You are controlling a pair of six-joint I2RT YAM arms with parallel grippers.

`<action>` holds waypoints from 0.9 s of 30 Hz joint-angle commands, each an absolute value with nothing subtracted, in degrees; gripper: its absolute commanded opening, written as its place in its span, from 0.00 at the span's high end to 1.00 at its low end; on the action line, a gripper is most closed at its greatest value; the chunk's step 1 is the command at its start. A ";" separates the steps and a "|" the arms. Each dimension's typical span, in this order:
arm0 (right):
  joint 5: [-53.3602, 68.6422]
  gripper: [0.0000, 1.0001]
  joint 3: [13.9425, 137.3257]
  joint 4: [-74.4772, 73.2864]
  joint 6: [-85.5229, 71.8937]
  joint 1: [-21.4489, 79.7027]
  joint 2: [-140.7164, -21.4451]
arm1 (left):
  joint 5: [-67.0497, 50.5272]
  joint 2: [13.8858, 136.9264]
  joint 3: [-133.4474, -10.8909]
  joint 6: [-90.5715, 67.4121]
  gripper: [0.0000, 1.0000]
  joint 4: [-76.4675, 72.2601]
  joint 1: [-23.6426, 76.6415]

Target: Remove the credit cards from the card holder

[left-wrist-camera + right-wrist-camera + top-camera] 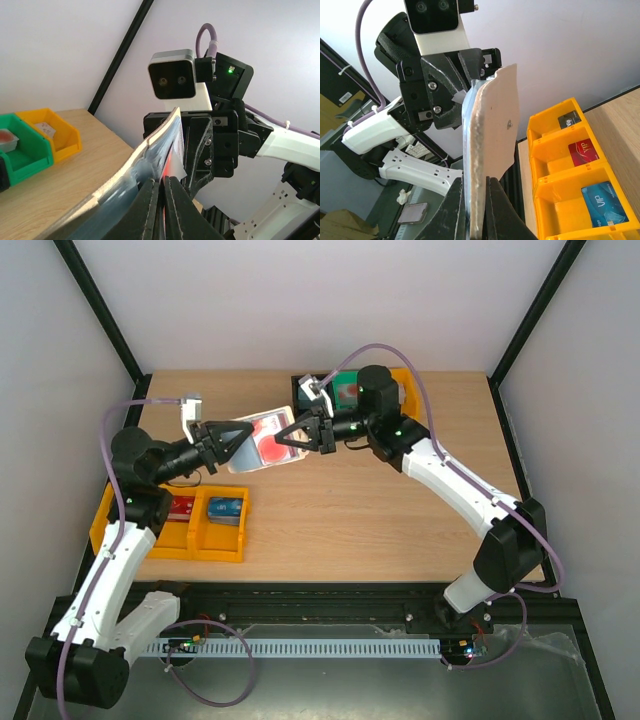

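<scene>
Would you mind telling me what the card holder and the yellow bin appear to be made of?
The card holder looks like leather or faux leather: matte cream, rough cut edge, snap dot. The yellow bin looks like moulded plastic: smooth, faintly glossy, uniform colour.

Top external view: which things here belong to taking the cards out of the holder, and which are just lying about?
Job: card holder, clamped between left tool and right tool, something red showing inside; red VIP card, blue card and dark grey card, in the yellow tray.
Lying about: green bin; yellow bin beside it.
</scene>
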State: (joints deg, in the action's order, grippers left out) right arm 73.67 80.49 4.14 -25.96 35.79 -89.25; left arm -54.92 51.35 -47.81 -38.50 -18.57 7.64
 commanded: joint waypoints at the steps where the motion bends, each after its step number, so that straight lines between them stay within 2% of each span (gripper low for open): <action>1: 76.41 0.98 80.65 10.70 -28.99 34.84 -87.20 | -53.85 51.55 -46.88 -36.22 0.89 -18.63 10.13; 8: 76.82 0.98 80.57 13.55 -30.93 35.19 -87.01 | -53.60 52.01 -45.85 -36.03 0.84 -18.46 11.61; 12: 76.64 0.98 80.36 13.61 -30.74 35.38 -86.89 | -53.80 52.33 -45.96 -35.64 0.98 -18.84 12.21; 15: 76.64 0.98 80.16 13.55 -30.56 35.37 -86.71 | -54.47 52.21 -46.20 -35.69 0.98 -18.83 12.22; 20: 76.21 0.89 80.09 10.05 -28.01 34.37 -85.98 | -53.28 51.30 -46.60 -34.00 0.98 -16.35 10.94; 27: 76.31 0.87 79.98 6.92 -26.10 33.87 -85.55 | -52.90 50.97 -46.50 -33.74 0.98 -16.06 9.55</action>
